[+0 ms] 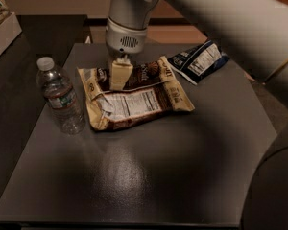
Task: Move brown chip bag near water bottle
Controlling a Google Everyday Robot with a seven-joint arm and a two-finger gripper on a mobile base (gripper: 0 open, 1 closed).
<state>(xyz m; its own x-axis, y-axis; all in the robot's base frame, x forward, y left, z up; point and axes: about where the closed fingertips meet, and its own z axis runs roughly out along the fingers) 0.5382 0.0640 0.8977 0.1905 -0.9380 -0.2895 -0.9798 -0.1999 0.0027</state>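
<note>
On the dark table point(149, 176): the brown chip bag point(139, 102), the water bottle point(61, 99) and a smaller blue and white bag point(198, 60) all rested on its top.
Place of the brown chip bag: it lay flat and crinkled on the far left half of the table, directly right of the water bottle. Its left edge was just beside the bottle's base; whether the two touched could not be told.
Face of the brown chip bag: the white nutrition panel point(129, 104) was turned up, with dark brown above and below it and tan edges around.
Stand of the water bottle: it was upright near the table's left edge, with its white cap point(45, 63) on and a dark label band around the middle.
State of the gripper point(119, 85): it pointed straight down onto the upper left part of the brown chip bag, close to the bag's far edge. Its cream fingers point(121, 73) were opening and letting go of the bag's material.
Reach of the arm point(221, 18): pale and bulky, it came in from the upper right and ended in a grey wrist above the gripper.
Place of the blue and white bag: it lay on the far right of the table, near the brown chip bag's far right corner but apart from it.
Beyond the left edge: a lower dark surface carried a pale box point(2, 30) at the top left corner.
</note>
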